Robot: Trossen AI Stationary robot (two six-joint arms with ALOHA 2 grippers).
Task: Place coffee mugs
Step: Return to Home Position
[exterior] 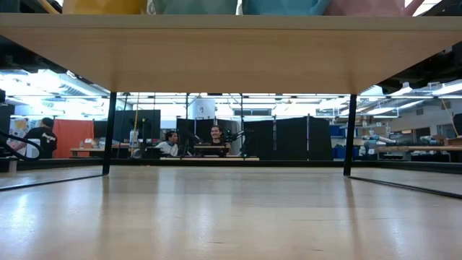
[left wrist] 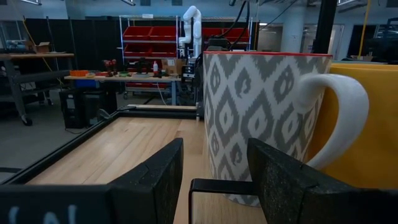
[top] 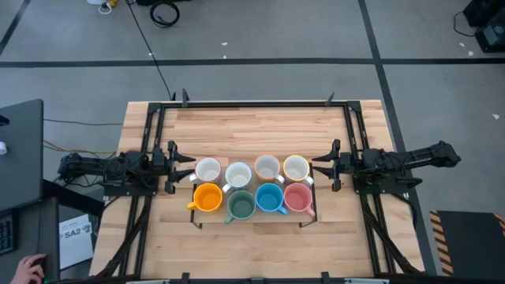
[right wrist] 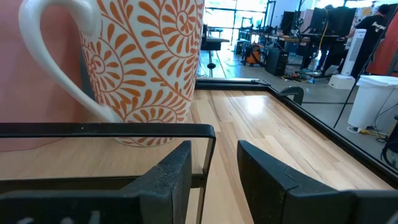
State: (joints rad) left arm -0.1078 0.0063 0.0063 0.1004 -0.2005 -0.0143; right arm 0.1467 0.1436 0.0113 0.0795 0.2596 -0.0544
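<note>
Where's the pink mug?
High view: the pink mug stands on the shelf at the right end of the coloured row, next to the blue mug.

You can read only 1 marking: "SA2", in dark letters on the white sheet (top: 76,239) lying off the left side of the table (top: 260,126) in the high view. The finer print beneath it is too small for you to make out.
</note>
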